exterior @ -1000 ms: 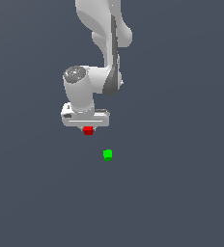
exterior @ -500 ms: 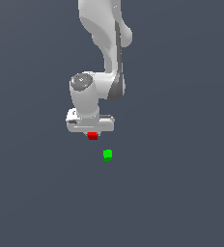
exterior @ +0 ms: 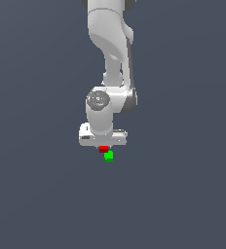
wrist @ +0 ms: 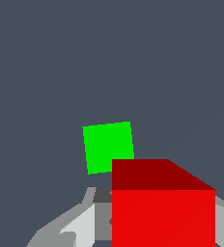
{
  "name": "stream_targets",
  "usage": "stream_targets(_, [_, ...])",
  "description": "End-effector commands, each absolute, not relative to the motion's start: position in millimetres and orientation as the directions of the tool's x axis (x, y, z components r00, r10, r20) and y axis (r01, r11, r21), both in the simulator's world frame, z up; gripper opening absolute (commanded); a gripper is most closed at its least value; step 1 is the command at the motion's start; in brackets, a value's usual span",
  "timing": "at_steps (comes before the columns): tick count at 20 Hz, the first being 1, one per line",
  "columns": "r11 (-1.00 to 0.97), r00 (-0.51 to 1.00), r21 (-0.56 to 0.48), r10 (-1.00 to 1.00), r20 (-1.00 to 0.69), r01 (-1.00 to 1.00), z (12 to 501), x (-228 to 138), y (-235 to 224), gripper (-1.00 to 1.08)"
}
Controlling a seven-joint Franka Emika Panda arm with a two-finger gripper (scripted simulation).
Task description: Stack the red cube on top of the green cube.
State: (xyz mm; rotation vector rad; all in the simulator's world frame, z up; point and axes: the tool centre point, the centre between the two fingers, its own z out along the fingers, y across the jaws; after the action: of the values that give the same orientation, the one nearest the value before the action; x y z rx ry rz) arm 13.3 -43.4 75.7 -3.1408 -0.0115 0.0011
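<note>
In the exterior view my white gripper (exterior: 103, 148) hangs low over the grey floor, shut on the red cube (exterior: 103, 149), which peeks out just under the hand. The green cube (exterior: 108, 156) rests on the floor slightly below and toward the exterior view's right of the red one, nearly touching it in the picture. In the wrist view the red cube (wrist: 163, 207) fills the foreground between my fingers (wrist: 80, 226), and it overlaps a corner of the green cube (wrist: 106, 144) lying beyond it.
A plain dark grey floor (exterior: 183, 194) spreads in every direction. The arm's white links (exterior: 110, 48) rise above the gripper.
The arm has carried the red cube toward the exterior view's right and downward, closing the gap to the green cube. The green cube has stayed put.
</note>
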Motion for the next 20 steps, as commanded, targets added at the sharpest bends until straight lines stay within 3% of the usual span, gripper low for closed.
stream_targets(1, [-1.000, 1.000, 0.000, 0.006, 0.000, 0.006, 70, 24, -34, -1.00])
stream_targets(15, [-1.000, 1.000, 0.000, 0.006, 0.000, 0.006, 62, 39, -21, -1.00])
stream_targets(16, [-1.000, 1.000, 0.000, 0.006, 0.000, 0.006, 62, 39, -21, 1.00])
stream_targets(20, [-1.000, 1.000, 0.000, 0.006, 0.000, 0.006, 62, 39, -21, 1.00])
